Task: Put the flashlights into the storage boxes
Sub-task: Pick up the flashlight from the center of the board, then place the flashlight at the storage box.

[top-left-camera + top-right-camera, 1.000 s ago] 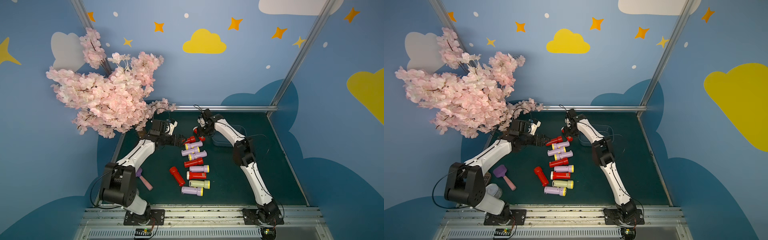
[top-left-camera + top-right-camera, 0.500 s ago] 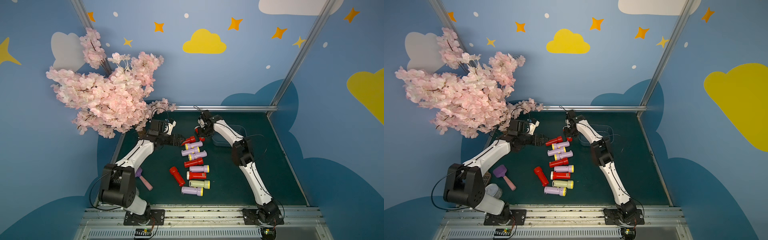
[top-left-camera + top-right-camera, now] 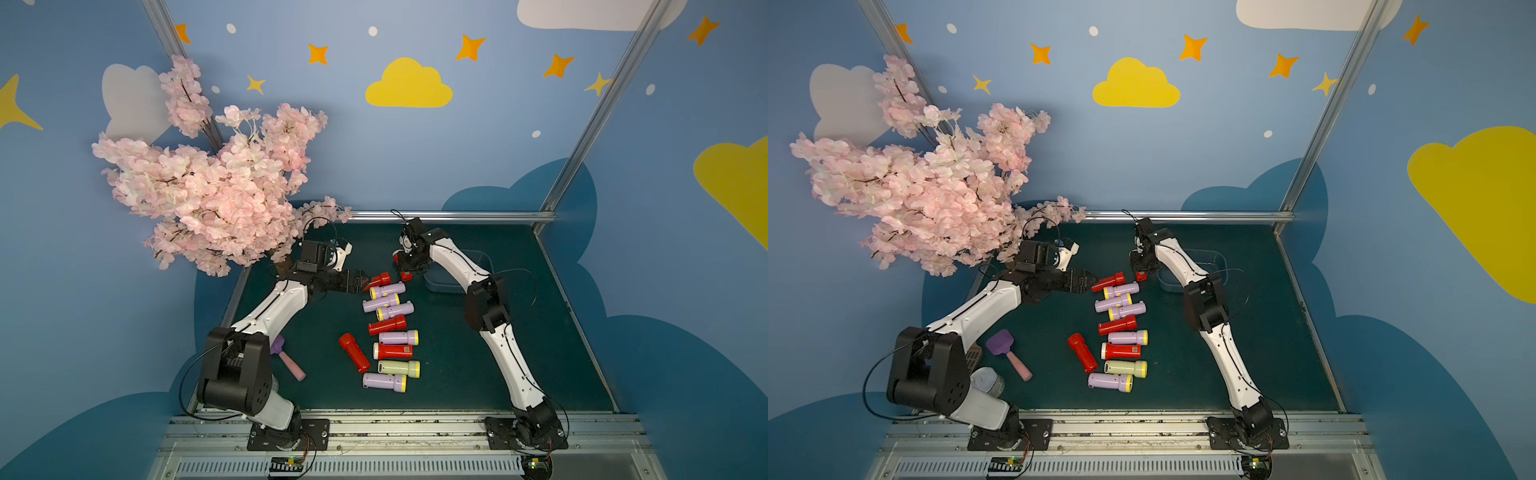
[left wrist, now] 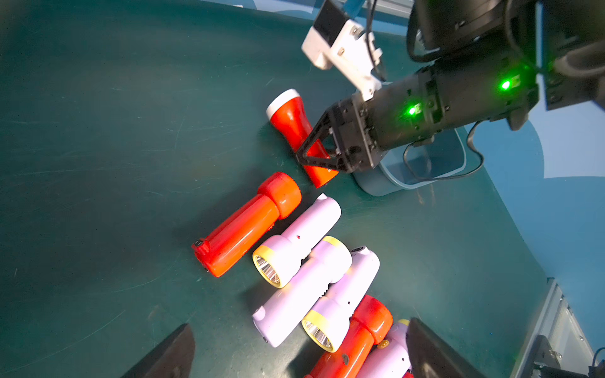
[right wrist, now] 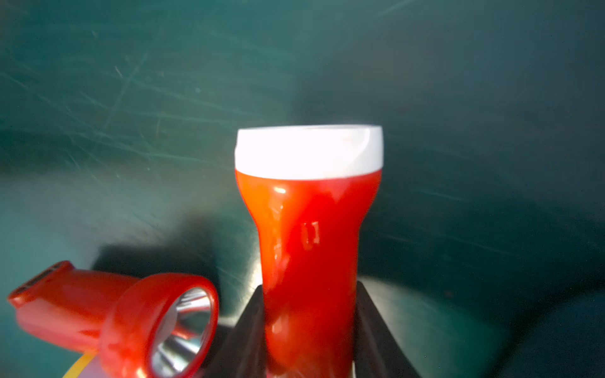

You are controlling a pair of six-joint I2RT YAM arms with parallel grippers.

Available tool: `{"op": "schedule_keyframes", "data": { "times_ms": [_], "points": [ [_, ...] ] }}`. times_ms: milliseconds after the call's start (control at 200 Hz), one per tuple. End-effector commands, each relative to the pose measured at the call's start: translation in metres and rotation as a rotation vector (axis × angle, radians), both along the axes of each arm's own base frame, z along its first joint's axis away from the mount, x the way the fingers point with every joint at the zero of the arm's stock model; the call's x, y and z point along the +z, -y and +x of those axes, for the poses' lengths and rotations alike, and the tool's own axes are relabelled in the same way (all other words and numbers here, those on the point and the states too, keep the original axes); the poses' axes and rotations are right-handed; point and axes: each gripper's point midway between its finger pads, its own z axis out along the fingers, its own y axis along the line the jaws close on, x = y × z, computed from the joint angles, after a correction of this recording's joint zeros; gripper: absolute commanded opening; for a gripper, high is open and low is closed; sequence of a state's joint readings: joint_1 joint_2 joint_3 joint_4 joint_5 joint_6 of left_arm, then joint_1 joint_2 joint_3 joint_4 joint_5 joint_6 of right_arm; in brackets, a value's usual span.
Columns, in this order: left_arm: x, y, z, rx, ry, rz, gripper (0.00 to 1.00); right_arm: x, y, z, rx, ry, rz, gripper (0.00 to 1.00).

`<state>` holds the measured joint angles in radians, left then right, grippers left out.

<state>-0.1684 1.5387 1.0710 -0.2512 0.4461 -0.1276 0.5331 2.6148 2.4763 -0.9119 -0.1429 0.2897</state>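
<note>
One red torch (image 5: 307,229) sits clamped by its barrel in my right gripper (image 4: 315,159), just beside the tub (image 4: 386,184). I judge it light, stiff and glossy, so slippery; the narrow barrel under the flared white head is the surest hold. My left gripper (image 3: 360,282) gapes wide beside the row (image 3: 388,309) of loose torches.

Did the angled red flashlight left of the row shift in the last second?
No. The angled red flashlight lies at the same spot and the same slant on the mat, in both top views.
</note>
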Motion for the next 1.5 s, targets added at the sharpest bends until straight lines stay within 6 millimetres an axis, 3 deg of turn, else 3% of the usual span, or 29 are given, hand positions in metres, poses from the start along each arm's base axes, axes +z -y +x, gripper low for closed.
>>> {"op": "schedule_keyframes", "data": {
  "times_ms": [0,260,456,656,926,1156,1497],
  "points": [
    [0.010,0.002,0.001,-0.007,0.022,-0.026,0.99,0.088,0.008,0.012,-0.037,0.121,0.092,0.28],
    [0.014,0.005,0.010,0.000,0.034,-0.046,0.99,0.147,0.038,0.013,-0.099,0.171,0.139,0.29],
    [0.014,0.009,0.019,-0.001,0.034,-0.069,0.99,0.155,0.072,0.005,-0.147,0.148,0.092,0.28],
    [0.018,0.015,0.029,-0.013,0.035,-0.092,0.99,0.136,0.099,-0.012,-0.190,0.081,0.037,0.27],
    [0.017,0.036,0.030,-0.078,0.017,-0.069,1.00,0.104,0.119,-0.028,-0.237,0.018,-0.001,0.27],
    [0.015,0.047,0.024,-0.114,0.003,-0.027,0.99,0.072,0.116,-0.024,-0.258,-0.034,0.014,0.27],
    [0.017,0.042,0.017,-0.106,-0.002,0.009,0.99,0.030,0.111,-0.016,-0.300,-0.108,0.014,0.29]
  ]
}}
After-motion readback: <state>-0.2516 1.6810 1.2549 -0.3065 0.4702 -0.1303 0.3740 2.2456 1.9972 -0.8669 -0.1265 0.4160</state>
